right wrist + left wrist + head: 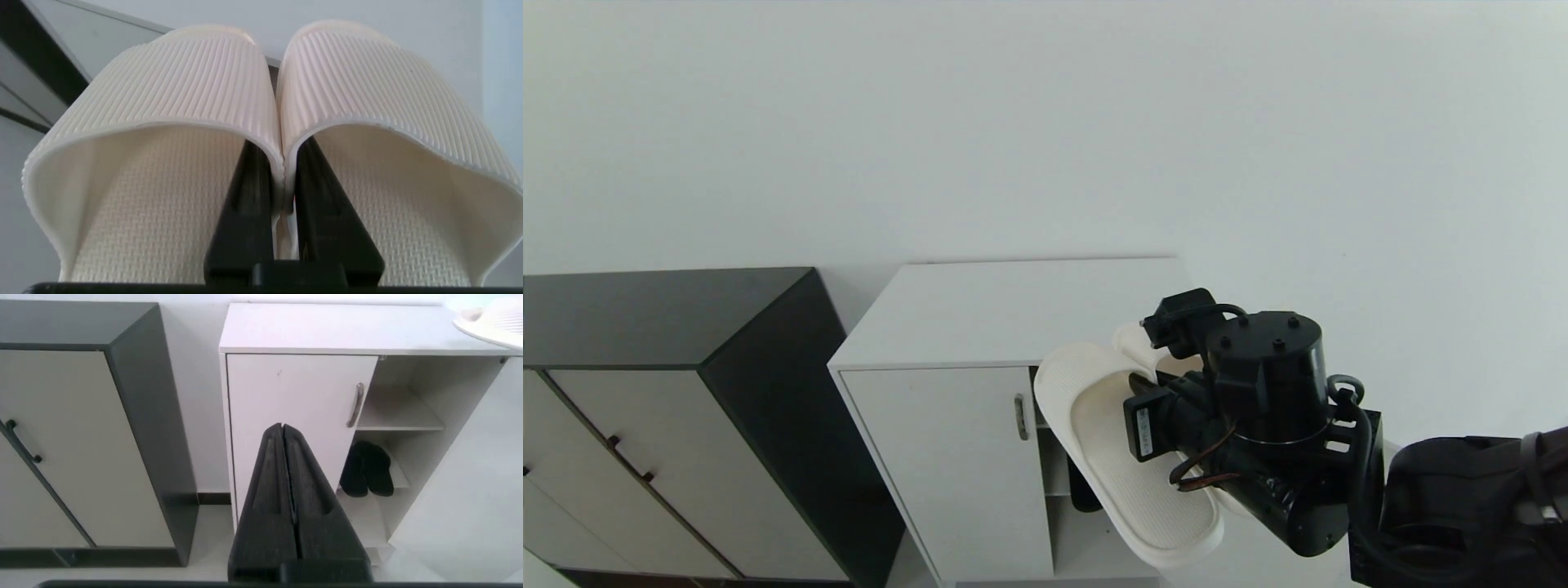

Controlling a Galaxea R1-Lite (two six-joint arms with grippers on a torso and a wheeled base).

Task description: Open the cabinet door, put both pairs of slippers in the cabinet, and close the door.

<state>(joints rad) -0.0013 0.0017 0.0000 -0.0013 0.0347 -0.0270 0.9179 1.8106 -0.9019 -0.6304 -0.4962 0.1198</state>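
While the right claw pinches the cream slippers, its label unreadable, the left claw is pressed together.

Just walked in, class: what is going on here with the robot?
The right pincer is shut on a pair of white slippers, pinching their inner edges together, held up in front of the white cabinet. The cabinet's right half stands open, and a pair of black slippers already sits on a shelf inside. The left pincer is shut and empty, facing the cabinet's closed door.
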